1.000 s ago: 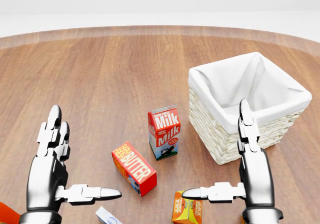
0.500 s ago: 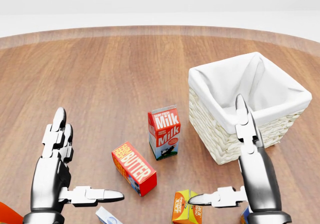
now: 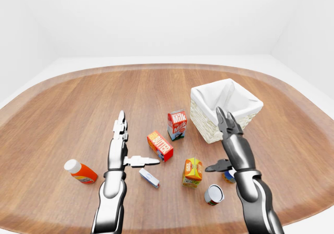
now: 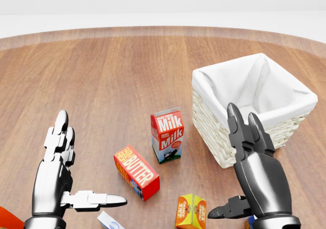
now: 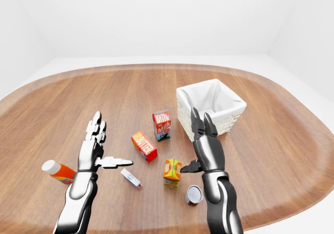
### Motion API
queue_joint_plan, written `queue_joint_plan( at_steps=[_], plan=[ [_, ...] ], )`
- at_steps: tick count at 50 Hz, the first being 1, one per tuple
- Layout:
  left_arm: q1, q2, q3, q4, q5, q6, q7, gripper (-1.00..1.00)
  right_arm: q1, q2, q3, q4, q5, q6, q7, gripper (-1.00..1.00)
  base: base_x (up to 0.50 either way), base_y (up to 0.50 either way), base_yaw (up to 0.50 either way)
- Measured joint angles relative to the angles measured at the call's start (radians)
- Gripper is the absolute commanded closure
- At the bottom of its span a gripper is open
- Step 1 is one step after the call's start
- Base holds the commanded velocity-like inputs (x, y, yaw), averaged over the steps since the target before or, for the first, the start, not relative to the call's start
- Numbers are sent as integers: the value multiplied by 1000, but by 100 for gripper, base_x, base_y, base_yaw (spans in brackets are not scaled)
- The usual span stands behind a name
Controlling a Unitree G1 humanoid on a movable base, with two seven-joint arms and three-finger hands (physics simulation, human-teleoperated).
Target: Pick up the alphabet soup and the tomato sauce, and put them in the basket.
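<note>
Soup is seen as a can (image 3: 213, 194) lying on its side on the wooden table (image 3: 78, 109), low in the left-eye view, just left of the right forearm and below the orange carton. A second item (image 3: 228, 176), blue and orange, is glimpsed just beside the right robot hand, mostly hidden by it; what it is cannot be told.

The table is shown as a broad rectangle of brown wood seen in all views. A wicker basket (image 4: 224, 137) with a white cloth lining is placed at the right of the head view, upright and open. The right robot hand (image 4: 239, 180) is held beside the basket's lower left corner, fingers spread apart and pointing up, thumb out to the left; nothing is gripped. The left robot hand (image 4: 69, 175) is held at the lower left of the head view, likewise spread, with the thumb stretched to the right and nothing within it.

A milk carton (image 4: 167, 135) is stood upright just left of the basket. A red butter box (image 4: 136, 171) is laid near it, lower and to the left. An orange carton (image 4: 191, 211) is stood near the right thumb. A bottle (image 3: 80, 172) with an orange body and white cap is laid at the far left of the left-eye view. A small white and blue packet (image 3: 149, 177) is laid below the left thumb.
</note>
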State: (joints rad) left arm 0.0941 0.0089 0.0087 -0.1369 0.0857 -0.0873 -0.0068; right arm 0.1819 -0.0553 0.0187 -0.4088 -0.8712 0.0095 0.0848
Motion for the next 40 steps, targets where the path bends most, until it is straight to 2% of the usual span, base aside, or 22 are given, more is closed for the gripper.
queue_joint_plan(
  at_steps=[8, 22, 40],
  plan=[
    [-1, 0, 0, 2, 3, 0, 1, -100, 14, -6, -2, -21, -105, 10, 45, -100, 0, 0, 0],
    [-6, 1, 2, 9, 6, 0, 4, -100, 38, -10, -17, -57, -237, 10, 131, -100, 0, 0, 0],
    [-10, 1, 3, 16, 6, 0, 7, -100, 55, -19, -41, -68, -368, -15, 215, -100, 0, 0, 0]
  ],
)
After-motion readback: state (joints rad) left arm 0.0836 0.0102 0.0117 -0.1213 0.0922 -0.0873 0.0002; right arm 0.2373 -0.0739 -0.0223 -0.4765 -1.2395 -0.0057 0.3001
